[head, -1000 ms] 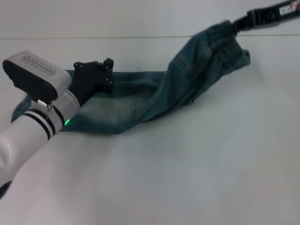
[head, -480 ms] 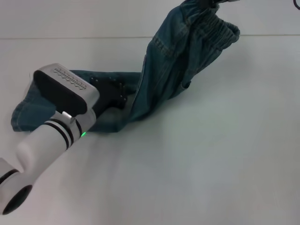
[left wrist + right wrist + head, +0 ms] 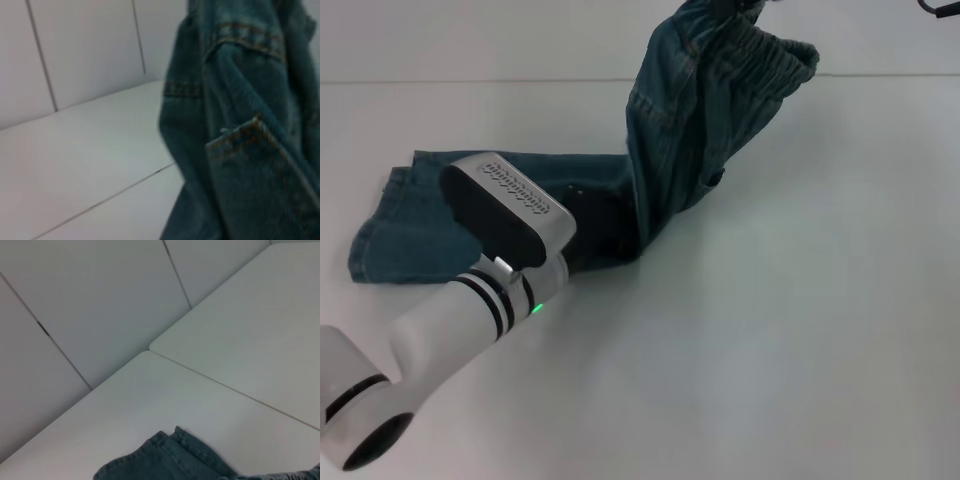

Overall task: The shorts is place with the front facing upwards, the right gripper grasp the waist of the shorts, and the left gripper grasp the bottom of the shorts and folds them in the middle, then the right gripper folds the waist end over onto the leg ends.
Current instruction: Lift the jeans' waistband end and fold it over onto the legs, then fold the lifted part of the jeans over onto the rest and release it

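I'm carrying the waist end (image 3: 760,55) of the shorts (image 3: 650,190) high off the desk (image 3: 800,330) with the right claw, out of sight above; the leg ends (image 3: 385,230) are lying flat. The left claw (image 3: 590,225) is resting mid-garment, grip unclear. Next I should be sweeping leftward onto the hems

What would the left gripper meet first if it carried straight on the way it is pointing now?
Most likely the raised part of the shorts: the left wrist view is filled by hanging denim directly ahead. The left gripper sits low over the flat part, though the depth between them is unclear.
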### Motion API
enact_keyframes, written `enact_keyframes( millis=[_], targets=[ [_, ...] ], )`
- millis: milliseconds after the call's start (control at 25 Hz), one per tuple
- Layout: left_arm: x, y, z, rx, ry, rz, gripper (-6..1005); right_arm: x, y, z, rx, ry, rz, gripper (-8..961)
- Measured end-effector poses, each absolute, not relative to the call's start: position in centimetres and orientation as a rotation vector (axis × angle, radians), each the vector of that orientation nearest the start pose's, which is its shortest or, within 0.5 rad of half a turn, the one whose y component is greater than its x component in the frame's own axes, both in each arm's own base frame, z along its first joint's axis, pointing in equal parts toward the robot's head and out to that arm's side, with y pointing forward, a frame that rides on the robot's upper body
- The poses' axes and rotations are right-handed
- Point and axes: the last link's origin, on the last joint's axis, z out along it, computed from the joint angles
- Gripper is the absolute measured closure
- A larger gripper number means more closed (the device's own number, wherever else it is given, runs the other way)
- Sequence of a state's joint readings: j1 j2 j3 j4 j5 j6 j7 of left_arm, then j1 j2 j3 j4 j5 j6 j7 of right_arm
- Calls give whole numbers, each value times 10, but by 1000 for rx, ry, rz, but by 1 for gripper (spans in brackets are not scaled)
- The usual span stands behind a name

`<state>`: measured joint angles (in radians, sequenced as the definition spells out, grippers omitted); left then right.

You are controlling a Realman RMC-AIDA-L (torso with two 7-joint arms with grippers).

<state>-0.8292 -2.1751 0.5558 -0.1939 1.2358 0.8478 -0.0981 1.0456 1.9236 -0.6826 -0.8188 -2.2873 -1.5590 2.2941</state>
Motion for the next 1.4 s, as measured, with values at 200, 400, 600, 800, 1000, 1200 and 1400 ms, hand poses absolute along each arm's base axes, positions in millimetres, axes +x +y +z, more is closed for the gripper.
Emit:
enact_keyframes(
  millis=[200, 400, 600, 800, 1000, 1200, 1400],
  targets=[
    [-218, 351, -149, -2300, -356, -517, 995, 94, 453, 78, -2713, 994, 412, 884],
    [-208, 345, -156, -2341, -350, -550, 994, 90, 453, 77, -2720, 983, 411, 885],
    [-198, 338, -162, -2378, -356, -596, 992, 86, 451, 73, -2750, 973, 397, 885],
    [-190, 329, -169, -2412, -355, -645, 991, 85, 450, 71, -2757, 967, 392, 884],
    [-195, 319, -169, -2410, -369, -670, 989, 90, 450, 71, -2754, 972, 387, 883],
    [-207, 314, -150, -2307, -366, -787, 987, 95, 449, 72, -2751, 982, 382, 883],
    [-231, 321, -128, -2162, -470, -809, 986, 96, 449, 72, -2750, 981, 376, 882]
  ],
)
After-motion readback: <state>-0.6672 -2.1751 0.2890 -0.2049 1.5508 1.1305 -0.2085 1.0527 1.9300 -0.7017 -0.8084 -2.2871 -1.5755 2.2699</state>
